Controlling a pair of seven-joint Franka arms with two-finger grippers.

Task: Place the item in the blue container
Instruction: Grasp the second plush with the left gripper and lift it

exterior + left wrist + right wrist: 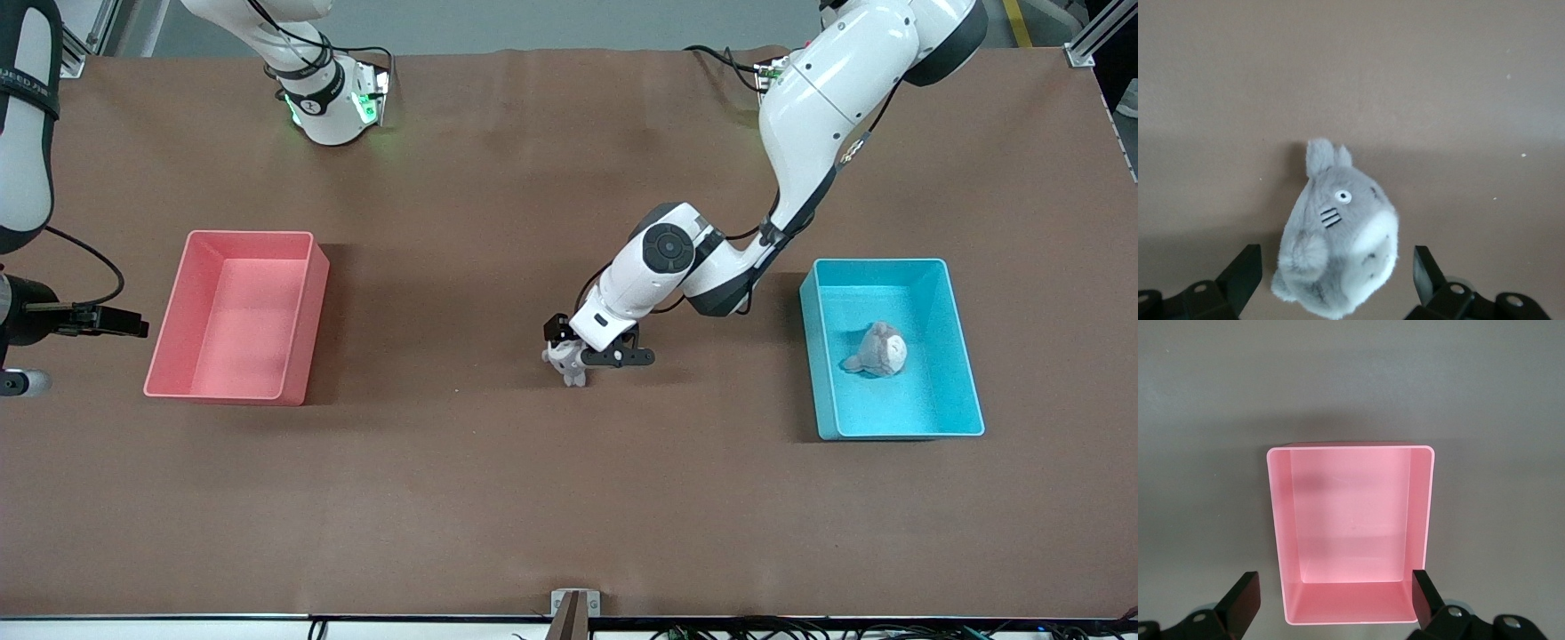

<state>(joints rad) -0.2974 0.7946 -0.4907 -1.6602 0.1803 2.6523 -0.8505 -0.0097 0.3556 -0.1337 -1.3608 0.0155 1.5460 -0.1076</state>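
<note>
Jaws wide apart on left gripper (596,348), low at mid-table and straddling grey plush toy (567,364) without clamping it. Shows, through the left wrist view, one black finger (1243,275) at each flank of the toy, soft body leaning and ears up.

Risks a weak pinch: closing on round, yielding fur may squeeze the toy out sideways or tip it over, likeliest with fingers set too high. Risks, too, a snag on the carry: a low path toward three o'clock would meet the near wall of blue container (889,264), and a loose hold could drop the toy short on the brown table (498,498).

Lies at three o'clock on the front view's dial, toward the left arm's end, with a second plush (878,349) already inside near the middle; leaves bare floor at its corners for a release. Offers open tabletop all round the toy and along the way to that container.

Waits with fingers spread, right gripper (1335,603), looking down on pink bin (249,235) at nine o'clock, well apart from the action.
</note>
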